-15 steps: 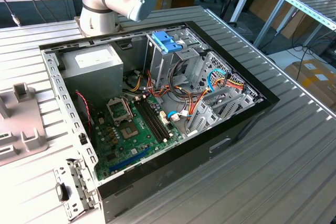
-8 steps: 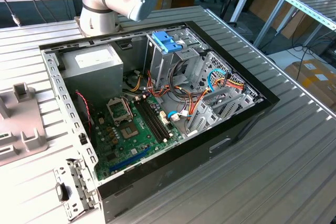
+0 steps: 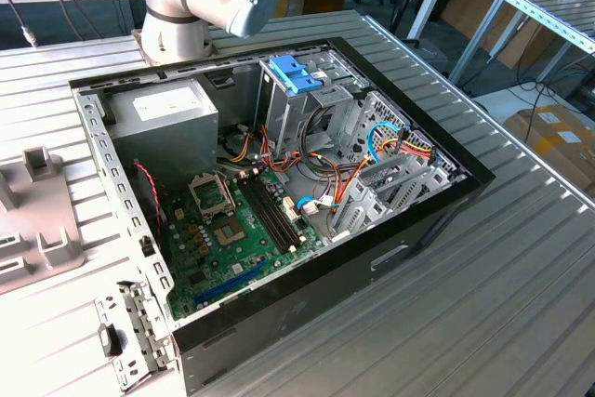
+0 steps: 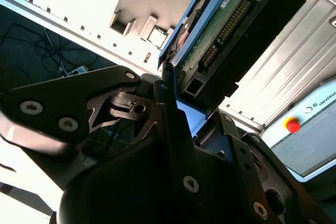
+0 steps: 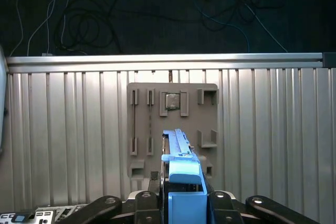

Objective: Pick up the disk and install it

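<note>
Disk [image 4: 226,30] sits clamped in the hand [image 4: 197,106], clear above the tabletop [image 5: 63,140]. Pickup looks done. Installing calls for squaring its blue rails to the drive cage [image 3: 279,113], toward one o'clock inside the case [image 3: 307,295].

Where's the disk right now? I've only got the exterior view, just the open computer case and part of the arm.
Observer: In the second wrist view, the flat dark hard drive with blue plastic side rails is clamped between the jaws, circuit board side showing.
Operator: What is it pointing at?
Observer: In the first wrist view, it points at a grey plastic fixture plate lying on the ribbed metal table.
</note>
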